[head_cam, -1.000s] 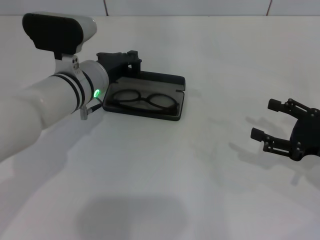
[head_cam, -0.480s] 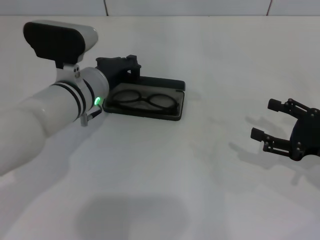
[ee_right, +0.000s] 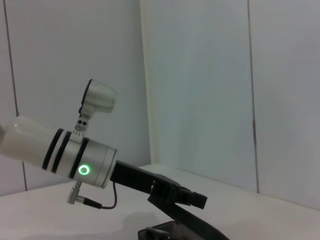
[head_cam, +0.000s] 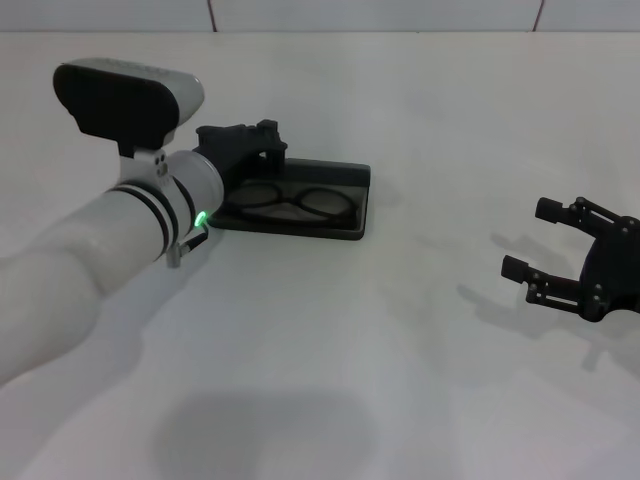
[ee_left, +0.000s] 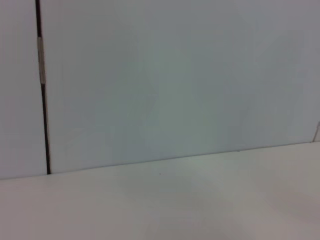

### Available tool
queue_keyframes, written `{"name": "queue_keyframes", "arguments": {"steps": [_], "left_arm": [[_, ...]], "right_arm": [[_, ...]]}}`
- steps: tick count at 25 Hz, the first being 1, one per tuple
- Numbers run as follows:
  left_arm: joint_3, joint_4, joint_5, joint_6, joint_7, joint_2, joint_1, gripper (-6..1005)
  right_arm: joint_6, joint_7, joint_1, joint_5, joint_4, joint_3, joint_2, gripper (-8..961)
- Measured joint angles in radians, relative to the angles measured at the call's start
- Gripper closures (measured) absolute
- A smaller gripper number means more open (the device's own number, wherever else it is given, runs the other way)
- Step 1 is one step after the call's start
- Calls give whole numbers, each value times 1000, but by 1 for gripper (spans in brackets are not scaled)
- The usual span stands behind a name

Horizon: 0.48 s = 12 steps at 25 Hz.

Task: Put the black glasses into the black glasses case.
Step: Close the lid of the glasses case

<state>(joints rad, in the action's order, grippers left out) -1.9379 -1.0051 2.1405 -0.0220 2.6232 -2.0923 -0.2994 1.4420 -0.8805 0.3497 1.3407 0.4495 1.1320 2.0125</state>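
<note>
head view shows the black glasses (head_cam: 290, 201) already lying in the open black glasses case (head_cam: 345, 229), my left gripper (head_cam: 250, 140) at its far-left corner (can't tell its fingers), right gripper (head_cam: 540, 240) spread, parked well apart, so closing the lid looks left.

you won't find any readable text, label, brand or number in these views; the black glasses case (head_cam: 300, 205) shows you no legible lettering, and the only sign is a plain green ring light (ee_right: 84, 170) on the left arm's wrist.
</note>
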Motion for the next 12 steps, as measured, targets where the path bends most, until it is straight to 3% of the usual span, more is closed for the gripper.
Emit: {"name": "queue_keyframes", "arguments": {"steps": [12], "left_arm": [[-54, 16, 0, 57, 7, 0, 15, 905]], "right_arm": [[1, -1, 2, 0, 0, 0, 0, 101]]}}
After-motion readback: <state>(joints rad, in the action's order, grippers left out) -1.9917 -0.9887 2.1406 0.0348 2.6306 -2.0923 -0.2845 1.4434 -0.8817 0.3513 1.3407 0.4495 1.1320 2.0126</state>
